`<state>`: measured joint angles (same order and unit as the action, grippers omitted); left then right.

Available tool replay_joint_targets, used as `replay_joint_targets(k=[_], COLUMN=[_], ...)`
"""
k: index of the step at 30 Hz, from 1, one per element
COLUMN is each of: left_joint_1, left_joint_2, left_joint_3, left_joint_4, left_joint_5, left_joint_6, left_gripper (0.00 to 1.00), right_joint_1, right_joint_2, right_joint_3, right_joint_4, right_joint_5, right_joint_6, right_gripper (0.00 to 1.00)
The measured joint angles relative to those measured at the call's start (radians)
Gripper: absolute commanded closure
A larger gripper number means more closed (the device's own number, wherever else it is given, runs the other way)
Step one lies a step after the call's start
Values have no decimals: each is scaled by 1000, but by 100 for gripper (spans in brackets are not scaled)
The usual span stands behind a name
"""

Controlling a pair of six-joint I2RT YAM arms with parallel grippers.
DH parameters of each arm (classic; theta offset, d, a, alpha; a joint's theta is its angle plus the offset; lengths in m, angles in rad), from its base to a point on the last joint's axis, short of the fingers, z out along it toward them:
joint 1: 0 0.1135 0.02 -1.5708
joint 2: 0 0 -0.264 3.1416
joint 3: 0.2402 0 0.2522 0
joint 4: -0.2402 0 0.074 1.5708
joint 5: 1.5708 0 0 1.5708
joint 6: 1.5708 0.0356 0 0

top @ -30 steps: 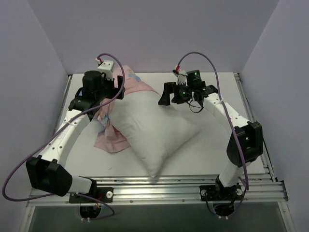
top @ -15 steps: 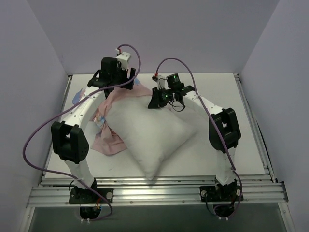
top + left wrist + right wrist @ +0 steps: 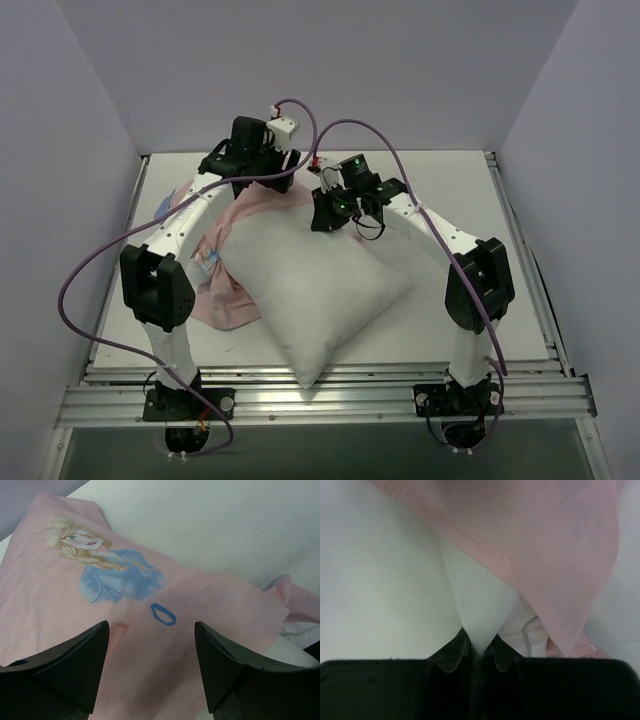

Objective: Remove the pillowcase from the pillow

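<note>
The big white pillow (image 3: 320, 285) lies in the middle of the white table (image 3: 480, 200), with one corner pointing at the arms. Most of it is bare and out in the open. The pillowcase (image 3: 228, 295) is the bag it goes in. It is limp and pink, and it sits bunched up along the left side and the far side of the pillow. Some pink cloth lies over the far corner of the pillow. I cannot tell if any bit of the pillow is tucked inside the bag.

The right gripper (image 3: 477, 652) is at that far corner. Its two black fingers (image 3: 451, 656) are pinched tight on a little peak of white pillow cloth. The pink hem of the pillowcase hangs just over that peak, on the right side of the wrist view.

The left gripper (image 3: 150, 630) is close beside the right one, over the pink cloth at the back. Its jaws are spread wide and nothing is in them. Under it the pillowcase lies flat. It shows a princess (image 3: 85, 542) with yellow hair and a blue dress.
</note>
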<state>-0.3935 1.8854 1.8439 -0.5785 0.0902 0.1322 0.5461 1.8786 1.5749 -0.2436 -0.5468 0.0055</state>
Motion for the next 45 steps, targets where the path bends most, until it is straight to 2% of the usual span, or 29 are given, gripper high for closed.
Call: replay_joint_targets(k=[11, 14, 15, 18, 19, 22, 28, 37, 45], left_joint_1=[-7, -7, -7, -7, -7, -7, -15, -15, -4], left_joint_2=[68, 76, 77, 84, 88, 95, 95, 71, 69], left_joint_3=[57, 57, 57, 65, 68, 69, 69, 60, 61], left_joint_4=[-99, -109, -111, -121, -122, -119, -77, -1, -1], left_joint_5=[46, 64, 71, 81, 83, 82, 13, -212, -275], left_joint_6=[11, 10, 10, 5, 5, 2, -45, -254, -391], left_gripper=[33, 45, 57, 74, 89, 97, 98, 98, 98], right_joint_1=[27, 30, 30, 33, 35, 45, 54, 63, 31], right_joint_2=[-27, -31, -33, -42, -46, -60, -135, -427, -567], right_joint_3=[21, 21, 21, 21, 21, 21, -23, -227, -245], right_joint_4=[-75, -80, -82, -87, -90, -106, -121, -100, -137], right_joint_5=[93, 102, 106, 122, 127, 149, 175, 160, 186], right_joint_6=[-45, -44, -44, -42, -42, -40, -40, -39, -30], right_gripper=[100, 100, 100, 100, 100, 100, 100, 100, 100])
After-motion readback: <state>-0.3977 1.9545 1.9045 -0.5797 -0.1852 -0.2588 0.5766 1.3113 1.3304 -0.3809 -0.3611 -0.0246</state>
